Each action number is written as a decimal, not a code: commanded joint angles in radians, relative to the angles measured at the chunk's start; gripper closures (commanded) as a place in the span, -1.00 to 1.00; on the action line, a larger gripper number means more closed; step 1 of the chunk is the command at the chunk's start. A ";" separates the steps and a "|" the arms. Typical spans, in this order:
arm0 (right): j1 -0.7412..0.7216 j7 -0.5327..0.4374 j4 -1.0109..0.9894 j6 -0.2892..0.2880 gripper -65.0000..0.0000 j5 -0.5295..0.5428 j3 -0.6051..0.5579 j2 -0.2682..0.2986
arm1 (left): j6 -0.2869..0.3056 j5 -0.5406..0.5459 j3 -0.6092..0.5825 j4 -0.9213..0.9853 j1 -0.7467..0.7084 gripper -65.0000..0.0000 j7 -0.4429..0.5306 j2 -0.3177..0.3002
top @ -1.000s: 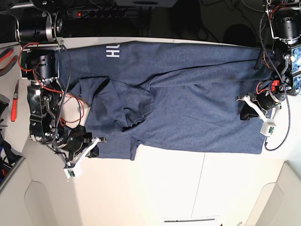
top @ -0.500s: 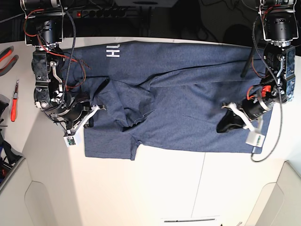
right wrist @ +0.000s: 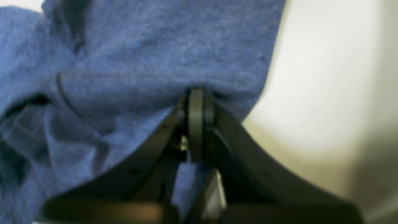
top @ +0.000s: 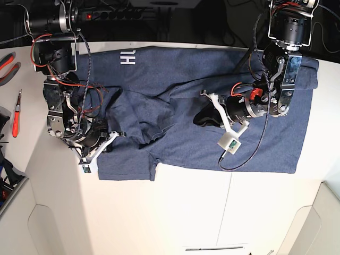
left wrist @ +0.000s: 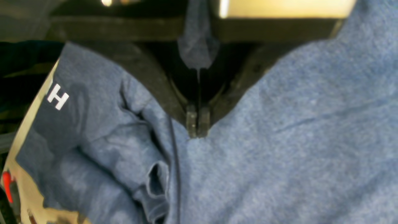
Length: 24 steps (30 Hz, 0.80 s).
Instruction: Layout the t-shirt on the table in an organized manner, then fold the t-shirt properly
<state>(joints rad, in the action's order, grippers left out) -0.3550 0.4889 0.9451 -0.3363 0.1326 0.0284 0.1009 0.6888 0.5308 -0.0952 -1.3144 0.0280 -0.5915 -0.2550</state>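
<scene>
Overhead, I see the t-shirt (top: pixel 212 90) spread wide across the far half of the white counter (top: pixel 175 212), with white lettering (top: pixel 128 57) near its far edge on the view's left. The middle of the shirt is bunched into folds, and its near hem lies fairly straight just beyond a thin dark seam (top: pixel 230 204) in the counter.

My left tool (top: pixel 204 118), on the view's right, sits over the middle of the shirt. From the left wrist camera its two fingertips (left wrist: pixel 192 123) are pressed together, shut on nothing above the blue cloth, and a strip of the same cloth shows deeper between the jaws. A letter H (left wrist: pixel 57 97) shows at that view's left, beside a rumpled sleeve opening (left wrist: pixel 155 183).

My right tool (top: pixel 102 142), on the view's left, is at the shirt's side edge close to the near corner. The right wrist camera is blurred, but the fingertips (right wrist: pixel 196 105) meet with cloth gathered against them, so it is shut on nothing, pressed against the shirt near its edge, with bare counter to the right.

Red-handled pliers (top: pixel 9 62) and a small red screwdriver (top: pixel 16 114) lie on the counter at the overhead view's far left, well apart from the shirt.
</scene>
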 commanded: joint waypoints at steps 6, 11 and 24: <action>-0.052 -0.073 -0.083 0.000 1.00 -0.065 -0.007 -0.007 | 0.009 0.018 0.004 -0.012 0.010 1.00 0.007 -0.009; -0.105 -0.188 -0.108 0.065 1.00 -0.154 -0.007 -0.006 | 0.009 0.018 0.004 -0.012 0.004 1.00 0.007 -0.008; -0.229 -0.324 -0.153 0.078 1.00 -0.138 -0.007 -0.002 | 0.009 0.017 0.004 -0.012 0.005 1.00 0.011 -0.009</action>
<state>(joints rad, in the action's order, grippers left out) -0.5583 0.2012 0.7727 -0.2508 -0.0055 0.0196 0.0963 0.6888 0.5301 -0.0952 -1.3136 0.0143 -0.5983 -0.2577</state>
